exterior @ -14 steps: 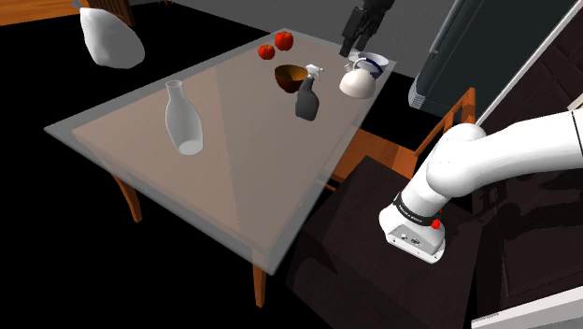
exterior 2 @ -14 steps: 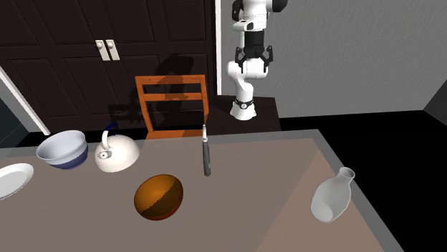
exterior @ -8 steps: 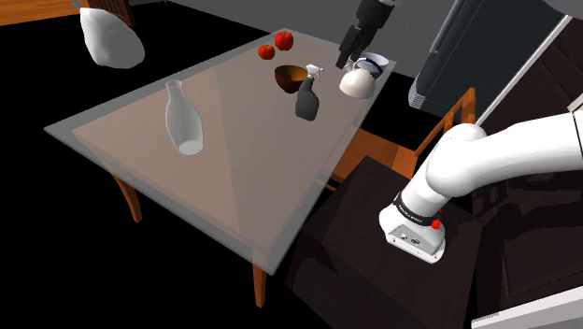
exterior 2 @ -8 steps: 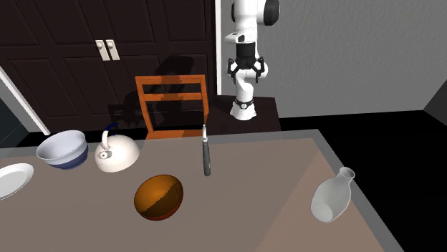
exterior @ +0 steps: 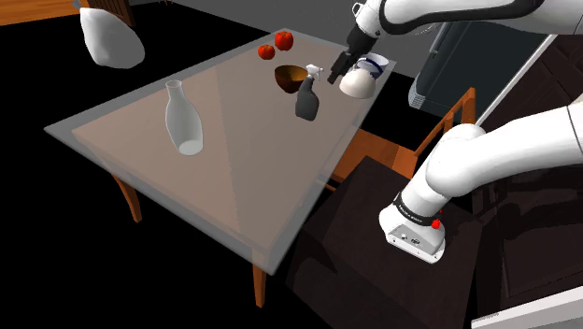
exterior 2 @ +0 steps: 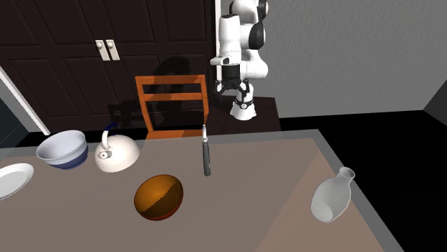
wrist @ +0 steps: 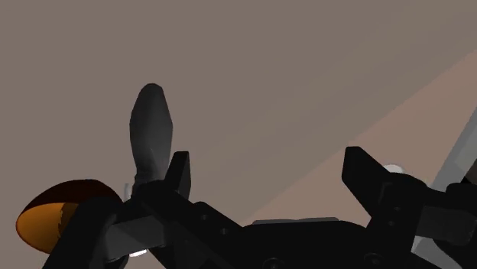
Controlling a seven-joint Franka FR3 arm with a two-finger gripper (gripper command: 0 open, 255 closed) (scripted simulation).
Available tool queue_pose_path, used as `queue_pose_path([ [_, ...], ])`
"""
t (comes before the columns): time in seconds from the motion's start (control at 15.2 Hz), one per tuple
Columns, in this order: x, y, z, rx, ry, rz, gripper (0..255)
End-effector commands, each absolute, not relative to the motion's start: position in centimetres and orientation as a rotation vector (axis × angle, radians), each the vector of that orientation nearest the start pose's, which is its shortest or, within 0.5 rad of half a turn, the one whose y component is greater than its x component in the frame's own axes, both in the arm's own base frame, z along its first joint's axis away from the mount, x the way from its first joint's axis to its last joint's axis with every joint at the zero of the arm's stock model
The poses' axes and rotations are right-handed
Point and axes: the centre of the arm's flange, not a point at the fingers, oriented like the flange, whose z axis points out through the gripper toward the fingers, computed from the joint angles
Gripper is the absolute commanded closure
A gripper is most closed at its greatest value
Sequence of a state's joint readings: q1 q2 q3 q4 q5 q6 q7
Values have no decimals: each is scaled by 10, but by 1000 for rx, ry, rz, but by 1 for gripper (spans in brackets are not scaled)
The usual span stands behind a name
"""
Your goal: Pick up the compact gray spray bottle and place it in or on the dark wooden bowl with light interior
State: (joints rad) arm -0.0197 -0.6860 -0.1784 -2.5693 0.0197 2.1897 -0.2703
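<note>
The dark grey spray bottle [exterior: 307, 96] with a white head stands upright on the table, just beside the brown bowl [exterior: 290, 77]. In the second exterior view the spray bottle [exterior 2: 206, 154] appears thin, edge-on, behind the brown bowl [exterior 2: 159, 197]. My black gripper [exterior: 338, 67] hangs high on my side of the table, apart from the bottle and the white kettle [exterior: 356, 83]. In the wrist view the gripper [wrist: 271, 172] is open with nothing between its fingers; the bottle [wrist: 151, 131] lies beyond one finger [wrist: 180, 173], with the bowl [wrist: 55, 219] beside it.
A blue-and-white bowl [exterior: 375, 64] sits behind the kettle. Two red apples [exterior: 283, 40] lie at the far corner. A white vase [exterior: 183, 118] stands mid-table. A wooden chair [exterior 2: 172, 104] stands at the table's edge, and a white plate [exterior 2: 11, 179] lies near the blue-and-white bowl [exterior 2: 63, 149].
The gripper has come down toward the spray bottle, still short of the table. Nothing on the table has moved.
</note>
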Motion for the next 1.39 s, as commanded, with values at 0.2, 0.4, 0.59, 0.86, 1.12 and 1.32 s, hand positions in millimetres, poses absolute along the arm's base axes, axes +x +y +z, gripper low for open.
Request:
queue_pose_path([
  [0.2,388,-113,462,-3020,-178,-599,0],
  [0.4,404,-134,433,-3007,-205,-661,0],
  [0.59,422,-155,405,-2993,-232,-723,0],
  [0.86,447,-182,369,-2972,-268,-805,0],
  [1.12,462,-187,348,-2966,-276,-824,0],
  [1.32,470,-185,334,-2966,-276,-824,0],
])
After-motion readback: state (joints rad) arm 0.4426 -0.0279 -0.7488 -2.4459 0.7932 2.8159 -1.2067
